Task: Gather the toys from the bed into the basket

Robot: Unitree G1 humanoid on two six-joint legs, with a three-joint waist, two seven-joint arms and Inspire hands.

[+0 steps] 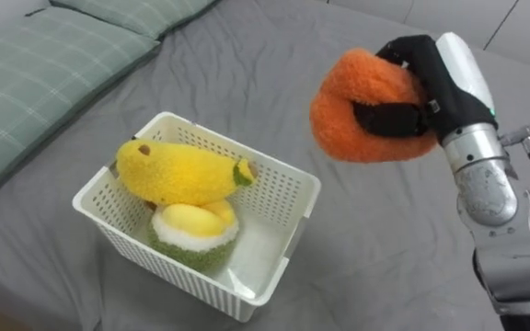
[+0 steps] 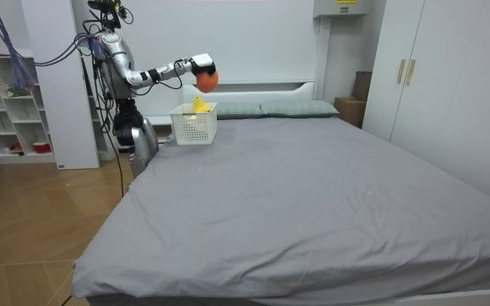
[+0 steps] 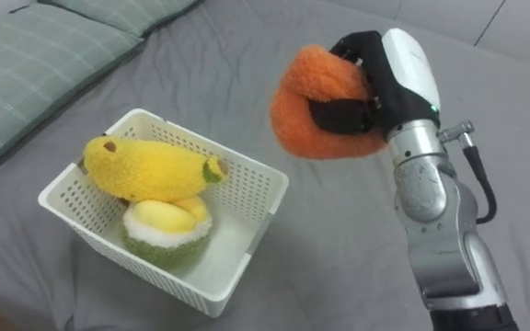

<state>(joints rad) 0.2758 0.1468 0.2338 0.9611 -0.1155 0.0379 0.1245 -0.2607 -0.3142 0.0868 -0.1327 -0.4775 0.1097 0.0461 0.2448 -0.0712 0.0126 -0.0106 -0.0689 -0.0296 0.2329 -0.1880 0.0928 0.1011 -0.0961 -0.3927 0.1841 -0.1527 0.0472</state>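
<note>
My right hand (image 1: 431,87) (image 3: 380,78) is shut on an orange plush toy (image 1: 362,106) (image 3: 320,106) and holds it in the air, right of and above a white slatted basket (image 1: 288,184) (image 3: 256,188). In the basket lie a yellow plush banana (image 1: 178,170) (image 3: 145,165) and, under it, a green and yellow plush fruit (image 1: 194,234) (image 3: 164,234). The room view has me standing at the bed's side by the head end, with the right hand (image 2: 198,64) and the orange toy (image 2: 207,79) held out over the basket (image 2: 194,126).
The basket stands on a grey bedsheet (image 1: 385,267) (image 2: 313,195). Green checked pillows (image 1: 35,74) (image 3: 17,64) lie to my left at the head of the bed. In the room view, white shelves (image 2: 7,110) stand behind me and wardrobes (image 2: 449,76) across the bed.
</note>
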